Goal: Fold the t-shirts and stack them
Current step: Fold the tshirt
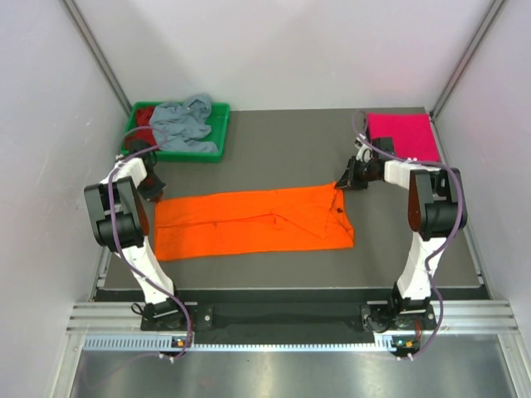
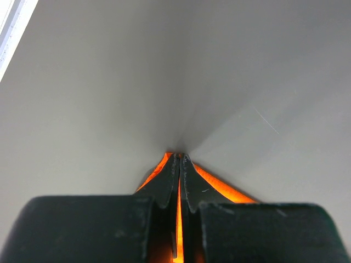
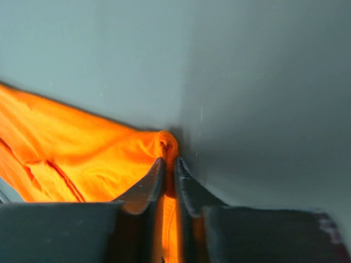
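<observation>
Mid-frame, the bright orange cloth t-shirt [image 1: 249, 220] lies flat, long axis L-R. The left gripper [image 1: 154, 189] clamps its upper-left corner and the right gripper [image 1: 342, 182] its upper-right. The rest of the shirt lies toward frame bottom. Upper left, the green plastic tray [image 1: 195, 155] holds the crumpled grey-blue shirt [image 1: 182, 124] & the dark red shirt [image 1: 144, 116]. The folded magenta pink shirt [image 1: 402, 135] sits upper right.

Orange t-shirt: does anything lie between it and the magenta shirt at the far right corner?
Nothing loose does. Only the right gripper, shut on a far corner of the orange t-shirt, sits between it and the magenta shirt. The green tray is off at the far left.
</observation>
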`<move>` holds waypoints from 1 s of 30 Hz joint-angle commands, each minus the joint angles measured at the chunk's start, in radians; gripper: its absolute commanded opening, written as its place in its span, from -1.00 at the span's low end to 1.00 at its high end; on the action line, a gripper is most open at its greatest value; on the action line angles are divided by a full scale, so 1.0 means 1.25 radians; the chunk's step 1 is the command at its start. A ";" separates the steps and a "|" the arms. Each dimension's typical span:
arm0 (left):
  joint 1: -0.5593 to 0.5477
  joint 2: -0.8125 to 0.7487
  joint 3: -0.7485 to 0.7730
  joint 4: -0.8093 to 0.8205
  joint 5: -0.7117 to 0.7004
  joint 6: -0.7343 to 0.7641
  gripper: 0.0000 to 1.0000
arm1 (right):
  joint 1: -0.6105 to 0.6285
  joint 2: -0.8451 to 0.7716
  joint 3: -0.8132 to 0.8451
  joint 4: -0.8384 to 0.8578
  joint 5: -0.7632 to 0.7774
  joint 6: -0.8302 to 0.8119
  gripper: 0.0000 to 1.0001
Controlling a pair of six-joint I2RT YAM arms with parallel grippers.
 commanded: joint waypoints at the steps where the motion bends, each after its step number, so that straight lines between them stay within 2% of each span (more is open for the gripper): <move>1: 0.025 0.001 -0.033 -0.023 -0.045 -0.004 -1.00 | 0.004 0.029 0.047 0.029 0.005 -0.015 -0.95; 7: 0.025 0.010 -0.025 -0.033 -0.023 -0.007 -0.99 | 0.010 0.101 0.173 0.019 -0.005 0.009 -1.00; 11: 0.025 0.005 -0.009 -0.052 -0.032 -0.022 -0.54 | 0.023 0.197 0.330 0.002 -0.005 0.035 -1.00; 13: 0.026 -0.005 0.006 -0.065 -0.034 -0.031 -0.42 | 0.036 0.257 0.393 -0.012 -0.006 0.050 -1.00; 14: 0.026 -0.012 0.013 -0.071 -0.035 -0.039 -0.22 | 0.044 0.278 0.467 -0.019 -0.004 0.054 -1.00; 15: 0.025 -0.031 0.021 -0.073 -0.038 -0.046 0.24 | 0.049 0.302 0.512 -0.040 -0.004 0.061 -0.99; 16: 0.026 -0.042 0.020 -0.065 -0.035 -0.054 0.30 | 0.052 0.354 0.555 -0.050 -0.004 0.066 -0.98; 19: 0.023 -0.093 0.009 -0.019 0.004 -0.086 0.28 | 0.060 0.463 0.796 -0.099 0.013 0.083 -0.97; 21: 0.023 -0.114 0.015 -0.010 0.009 -0.087 0.27 | 0.060 0.505 0.865 -0.092 0.019 0.115 -0.95; 23: 0.025 -0.124 0.023 -0.003 0.012 -0.098 0.29 | 0.060 0.533 0.890 -0.051 0.032 0.136 -0.95; 26: 0.025 -0.174 -0.011 0.068 0.146 -0.130 0.30 | 0.061 0.546 0.898 0.044 0.049 0.175 -0.95; 27: 0.023 -0.205 -0.052 0.097 0.240 -0.134 0.28 | 0.061 0.551 0.906 0.069 0.053 0.192 -0.92; 30: 0.006 -0.245 -0.098 0.152 0.313 -0.159 0.25 | 0.063 0.564 0.954 0.063 0.056 0.211 -0.88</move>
